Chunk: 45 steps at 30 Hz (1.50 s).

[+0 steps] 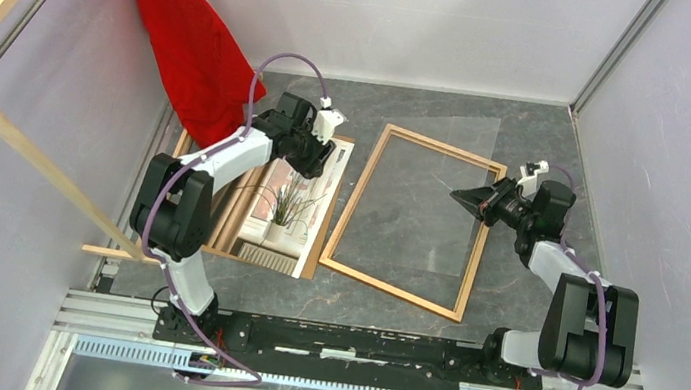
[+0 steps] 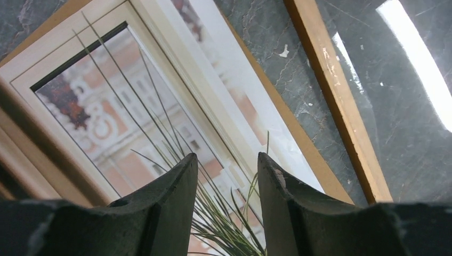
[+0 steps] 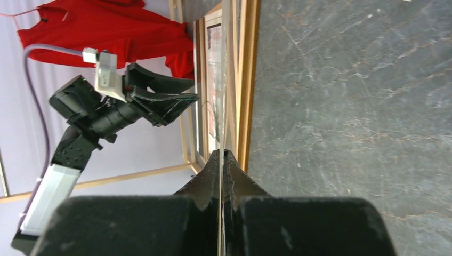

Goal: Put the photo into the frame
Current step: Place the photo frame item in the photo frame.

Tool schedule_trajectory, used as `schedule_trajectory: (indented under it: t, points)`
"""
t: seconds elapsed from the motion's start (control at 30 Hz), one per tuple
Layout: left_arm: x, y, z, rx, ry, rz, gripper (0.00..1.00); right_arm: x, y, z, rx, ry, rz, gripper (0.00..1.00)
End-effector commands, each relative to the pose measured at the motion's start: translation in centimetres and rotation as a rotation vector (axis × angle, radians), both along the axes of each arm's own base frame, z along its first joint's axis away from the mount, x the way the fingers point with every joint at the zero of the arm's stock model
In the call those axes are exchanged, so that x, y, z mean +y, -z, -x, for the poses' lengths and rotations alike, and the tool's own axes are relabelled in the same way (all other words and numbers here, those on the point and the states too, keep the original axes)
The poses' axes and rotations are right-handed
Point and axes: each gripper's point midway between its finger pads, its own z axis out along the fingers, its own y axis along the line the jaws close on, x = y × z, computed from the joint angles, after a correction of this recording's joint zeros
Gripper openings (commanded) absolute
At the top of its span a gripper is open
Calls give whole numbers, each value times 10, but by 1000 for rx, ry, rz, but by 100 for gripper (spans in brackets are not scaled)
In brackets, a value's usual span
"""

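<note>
While the photo [image 1: 292, 206] lies flat on a brown board [image 2: 297, 130] left of the frame [image 1: 353, 201], it looks light, slick, crease-prone, best taken by an edge; left gripper [image 2: 227, 160] spread above, right gripper [image 1: 458, 194] pinching clear sheet [image 1: 450, 133]

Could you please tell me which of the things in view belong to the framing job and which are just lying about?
Belonging to the job: photo, lying on the backing board; frame; clear sheet, pinched by the right gripper.
Just lying about: red garment, hanging; wooden rack.
</note>
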Motion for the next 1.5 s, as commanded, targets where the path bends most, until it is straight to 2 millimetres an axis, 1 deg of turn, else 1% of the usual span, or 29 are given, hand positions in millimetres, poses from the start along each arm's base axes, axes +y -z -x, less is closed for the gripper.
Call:
schedule_trajectory:
  t: [0.0, 0.3, 0.6, 1.03, 1.47]
  points:
    - [-16, 3, 5, -8, 40, 6, 52, -4, 15, -2, -30, 14, 64, 0]
    - [-28, 18, 17, 7, 82, -29, 52, -8, 43, 5, 33, 14, 113, 0]
    - [-28, 21, 18, 3, 84, -41, 52, -22, 65, 18, 72, 50, 125, 0]
    - [-32, 23, 22, 0, 98, -57, 52, -26, 73, 20, 70, 40, 134, 0]
    - [-34, 25, 23, 1, 105, -65, 52, -30, 74, 21, 72, 59, 133, 0]
